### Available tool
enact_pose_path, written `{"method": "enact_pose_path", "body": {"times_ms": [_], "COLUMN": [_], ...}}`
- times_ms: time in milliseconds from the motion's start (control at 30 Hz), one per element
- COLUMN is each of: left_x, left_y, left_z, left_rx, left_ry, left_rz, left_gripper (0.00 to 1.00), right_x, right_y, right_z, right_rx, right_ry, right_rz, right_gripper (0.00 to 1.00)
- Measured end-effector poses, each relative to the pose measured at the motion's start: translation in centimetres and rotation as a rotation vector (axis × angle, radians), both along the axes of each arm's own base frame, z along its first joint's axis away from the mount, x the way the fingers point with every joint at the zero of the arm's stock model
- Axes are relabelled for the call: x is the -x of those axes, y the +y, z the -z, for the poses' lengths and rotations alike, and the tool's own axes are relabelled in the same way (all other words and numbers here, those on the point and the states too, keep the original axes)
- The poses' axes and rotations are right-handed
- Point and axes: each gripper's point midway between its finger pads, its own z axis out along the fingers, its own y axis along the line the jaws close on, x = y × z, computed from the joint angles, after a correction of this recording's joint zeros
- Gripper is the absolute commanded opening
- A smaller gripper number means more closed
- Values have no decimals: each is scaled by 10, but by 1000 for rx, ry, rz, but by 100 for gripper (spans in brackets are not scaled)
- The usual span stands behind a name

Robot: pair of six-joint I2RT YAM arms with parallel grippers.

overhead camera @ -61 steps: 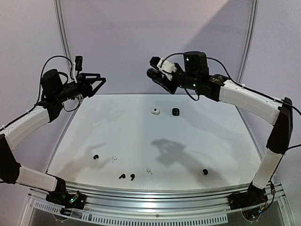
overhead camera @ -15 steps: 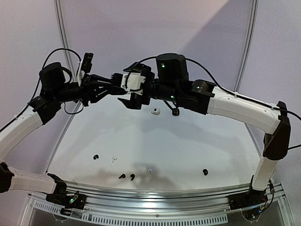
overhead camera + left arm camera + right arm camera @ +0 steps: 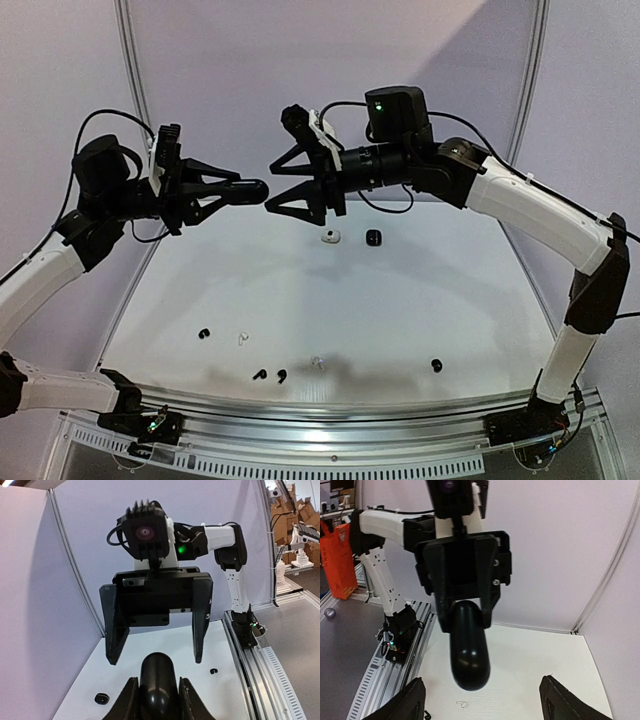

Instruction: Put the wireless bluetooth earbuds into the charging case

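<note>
Arms face each other in mid-air over the far half of the table [image 3: 430, 300]. The left gripper [image 3: 236, 189] is pinched narrowly on a black capsule-shaped case [image 3: 469, 652], held level, its rounded end pointing at the right gripper [image 3: 272, 188]. That one's jaws stand wide, a finger on either side of the case's end and clear of it. Down on the tabletop, near the front edge and well apart from both grippers, the earbuds [image 3: 260, 375] lie scattered, four black and two white. A white case [image 3: 330, 237] and a small black case [image 3: 373, 237] sit side by side farther back.
</note>
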Motion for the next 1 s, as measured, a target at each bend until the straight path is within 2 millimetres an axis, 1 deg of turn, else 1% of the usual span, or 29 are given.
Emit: {"method": "enact_pose_path", "body": {"times_ms": [133,233,300,367,433,533,567,600,767,800,833,867,1000], "left_x": [1,2,3,4,5,5,5,5,5,5,5,4,3], "left_y": [-1,-1,-2,-3,-4,-4,-4,-4,-5,-5,-5,-5,-5], "left_z": [1,1,2,2,2,2,2,2,3,2,2,3,4], "left_rx": [-3,-6,-6,-7,-7,-7,-7,-7,-7,-6,-6,-7,-7], "left_ry": [-15,-21,-23,-22,-22,-23,-23,-23,-23,-24,-24,-17,7], "left_rz": [5,8,12,17,20,21,21,21,21,20,17,15,6], "left_gripper": [0,0,0,0,0,0,0,0,0,0,0,0,0], "right_x": [13,17,17,15,14,12,12,11,12,12,13,14,15], "right_y": [1,2,4,7,9,12,12,13,15,16,16,16,15], "right_z": [-1,-7,-13,-16,-16,-8,-6,-4,3,4,4,3,4], "right_rx": [0,-10,-23,-29,-28,-10,-4,2,25,28,30,31,36], "right_ry": [72,94,105,112,117,134,139,142,151,150,150,142,132], "right_rz": [-53,-74,-78,-79,-81,-78,-78,-77,-82,-85,-91,-97,-100], "right_gripper": [64,56,53,52,54,55,53,51,27,20,7,1,0]}}
